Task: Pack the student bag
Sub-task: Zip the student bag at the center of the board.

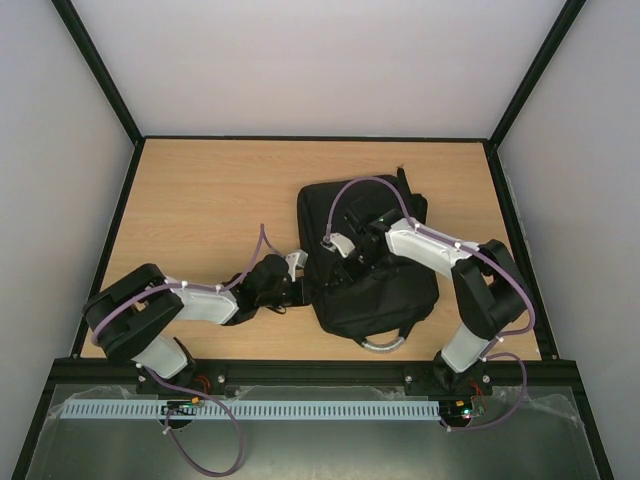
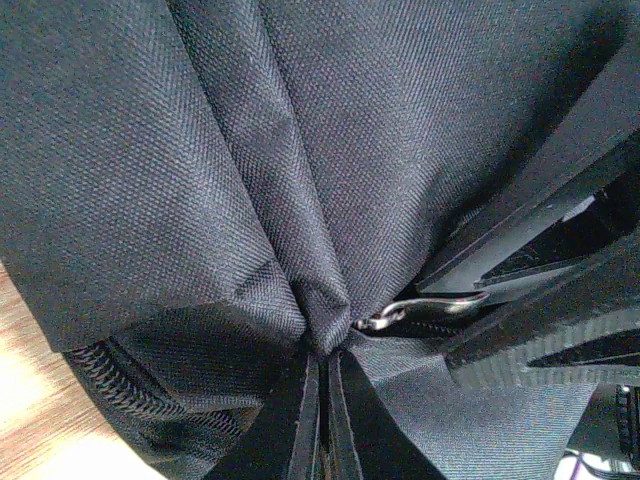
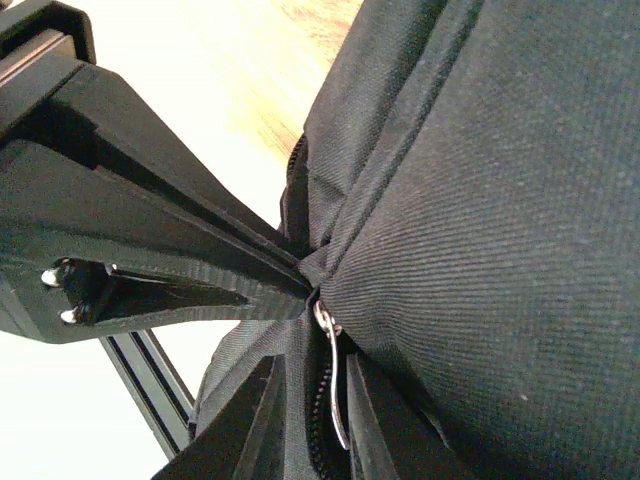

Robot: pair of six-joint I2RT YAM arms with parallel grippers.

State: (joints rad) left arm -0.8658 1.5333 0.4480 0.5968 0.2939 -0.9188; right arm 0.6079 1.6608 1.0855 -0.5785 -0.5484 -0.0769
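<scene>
Though slack, student bag (image 1: pixel 385 300) fast in left gripper (image 2: pixel 325 375).

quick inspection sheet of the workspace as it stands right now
surface: wooden table
job's things: student bag lying right of centre, grey handle toward the arms
clutter: nothing seen
hands: left hand shut, pinching bag fabric beside the zip; right hand with jaws apart either side of the zip pull
cables: purple cables along both arms, one arching over the bag
surroundings: pale walls, black frame
</scene>
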